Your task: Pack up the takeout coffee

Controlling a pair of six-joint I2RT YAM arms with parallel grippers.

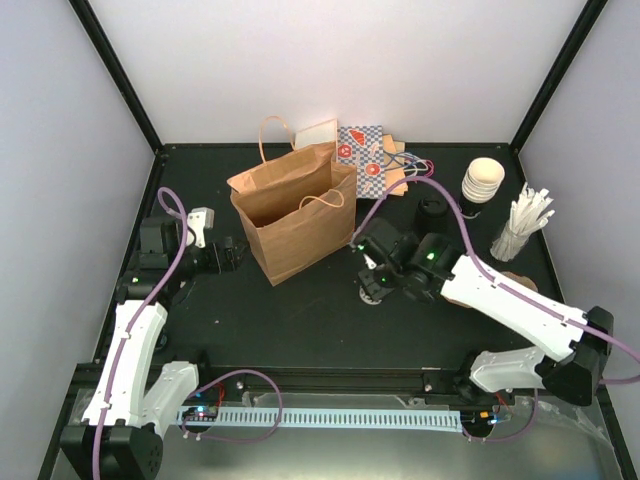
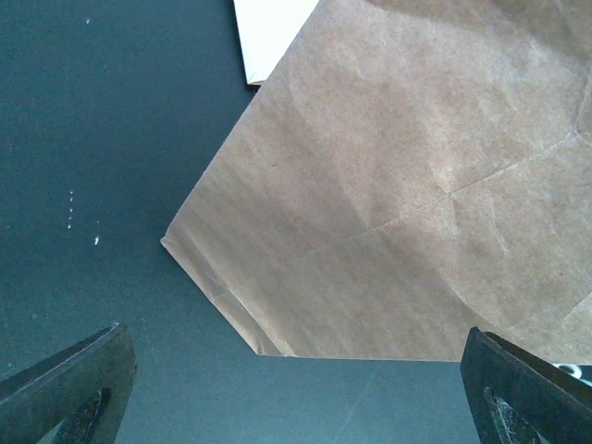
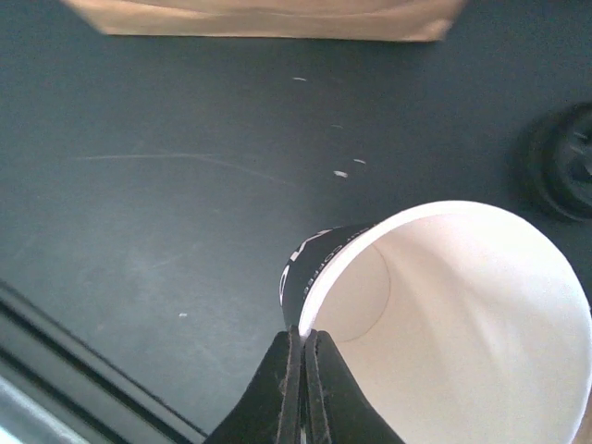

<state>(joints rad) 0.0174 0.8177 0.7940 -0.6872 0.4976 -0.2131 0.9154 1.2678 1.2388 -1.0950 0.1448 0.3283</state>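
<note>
The takeout coffee cup (image 3: 462, 324) has no lid on it: I see its white inside and a black outer wall with white lettering. My right gripper (image 3: 303, 344) is shut on its rim, one finger inside and one outside. In the top view that gripper (image 1: 372, 285) hangs over the black table just right of the brown paper bag (image 1: 290, 215), and it mostly hides the cup. The bag stands upright with its mouth open. My left gripper (image 1: 225, 250) is open beside the bag's left side; the bag's lower corner (image 2: 231, 305) lies ahead of its spread fingers (image 2: 74, 388).
A round black object stands on the table right of the cup. At the back right are a stack of cream cups (image 1: 483, 180), a holder of white stirrers (image 1: 522, 225), and patterned packets (image 1: 365, 155).
</note>
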